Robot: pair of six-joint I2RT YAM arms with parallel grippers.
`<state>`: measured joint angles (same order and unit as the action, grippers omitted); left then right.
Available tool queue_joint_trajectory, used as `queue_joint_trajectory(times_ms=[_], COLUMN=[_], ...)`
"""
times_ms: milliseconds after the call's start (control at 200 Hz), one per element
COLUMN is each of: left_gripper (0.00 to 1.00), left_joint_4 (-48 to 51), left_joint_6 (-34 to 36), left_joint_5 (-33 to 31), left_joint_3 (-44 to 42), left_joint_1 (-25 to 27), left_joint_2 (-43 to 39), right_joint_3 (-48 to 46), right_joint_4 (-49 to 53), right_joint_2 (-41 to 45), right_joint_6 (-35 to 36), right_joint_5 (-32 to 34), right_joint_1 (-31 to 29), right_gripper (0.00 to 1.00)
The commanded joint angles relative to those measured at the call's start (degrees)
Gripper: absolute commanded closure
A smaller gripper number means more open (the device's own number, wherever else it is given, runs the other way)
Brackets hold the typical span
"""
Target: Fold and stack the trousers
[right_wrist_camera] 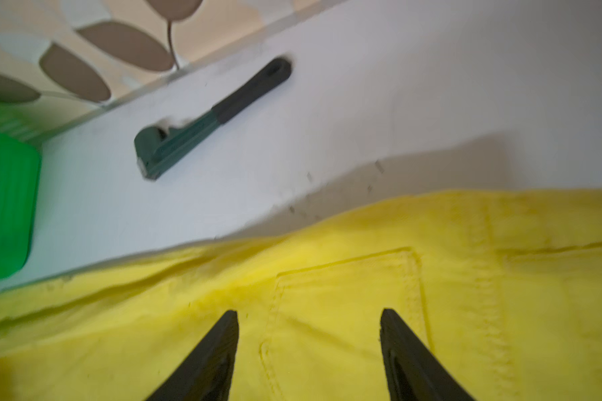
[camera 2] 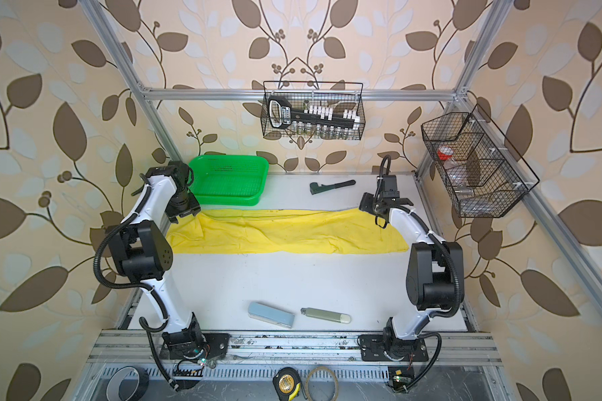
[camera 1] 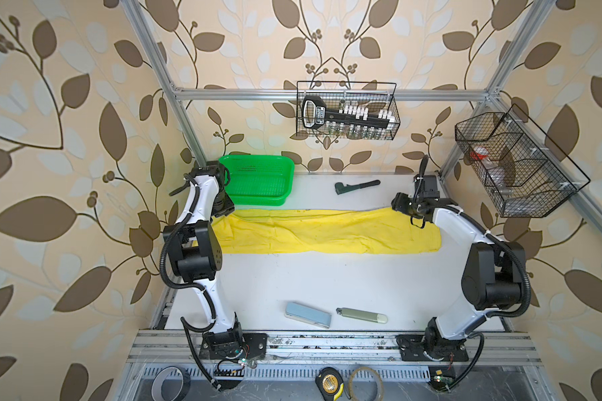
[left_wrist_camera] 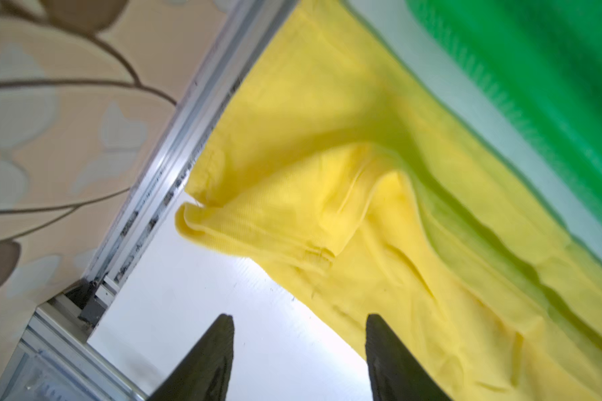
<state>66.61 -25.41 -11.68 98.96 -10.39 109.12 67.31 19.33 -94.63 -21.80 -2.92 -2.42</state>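
Lying flat as one long band, the trousers (camera 1: pixel 327 231) (camera 2: pixel 285 231) stretch across the far half of the table (camera 1: pixel 327 284), from the left edge almost to the right edge. Some wrinkles run along the band.

The left gripper (camera 1: pixel 225 208) (left_wrist_camera: pixel 299 316) hangs over the trousers' left end, near the left edge. Its jaws are spread and nothing sits between them. In the left wrist view one finger shows over bare table and one over the cloth edge; whether it touches the cloth, cannot tell. The cloth's end (left_wrist_camera: pixel 195 222) curls up a little there.

The right gripper (camera 1: pixel 398 203) (right_wrist_camera: pixel 309 311) is over the trousers' right end on the far side, jaws spread, holding nothing. In the right wrist view the fingers (right_wrist_camera: pixel 219 347) sit above a stitched pocket (right_wrist_camera: pixel 344 295).

The basket (camera 1: pixel 258 199) (camera 2: pixel 230 199) is in the far left corner, just behind the trousers; whether they touch, cannot tell. The wrench (camera 1: pixel 357 186) (right_wrist_camera: pixel 209 119) lies near the far edge, right of the basket and apart from the cloth. A blue case (camera 1: pixel 308 314) and a grey-green tube (camera 1: pixel 361 315) lie side by side near the near edge, around its middle, well apart from the trousers.
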Motion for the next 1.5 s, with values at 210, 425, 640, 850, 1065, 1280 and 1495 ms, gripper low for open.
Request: queue_joint_trajectory(times_ms=[210,425,640,850,1065,1280,1495], left_gripper=[0.41,0.44,0.46,0.48,0.49,0.46,0.36], left_joint_4=[-12.08,-17.04,-18.71,-15.87,-14.74,-13.14,-12.63], left_joint_6=[-3.39,-2.87,-1.07,-0.67,-3.06,-5.20,5.05], left_joint_5=[8.24,9.51,8.69,10.76,15.73,18.64,13.11], left_joint_3=[-9.81,-10.26,-16.00,-19.92,-26.18,-28.56,-30.32], left_joint_1=[6.52,8.90,9.03,9.16,12.26,17.08,17.25], left_joint_2=[0.52,6.45,8.34,5.82,1.35,-4.04,-11.11], right_joint_3=[-12.71,-13.17,-16.20,-18.55,-22.01,-25.08,-26.59], right_joint_4=[-9.92,-8.24,-2.96,4.76,10.03,11.51,11.20], right_joint_2=[-0.85,-6.48,-5.84,-1.56,4.99,7.84,11.45], right_joint_6=[-1.81,-1.26,-3.54,-10.54,-12.25,-7.98,-4.39], right_joint_5=[-4.57,-1.14,1.34,4.05,9.65,11.49,12.00], right_joint_1=[-10.69,-14.53,-15.90,-17.55,-12.64,-4.58,-1.10], right_gripper=[0.40,0.41,0.41,0.40,0.38,0.38,0.37])
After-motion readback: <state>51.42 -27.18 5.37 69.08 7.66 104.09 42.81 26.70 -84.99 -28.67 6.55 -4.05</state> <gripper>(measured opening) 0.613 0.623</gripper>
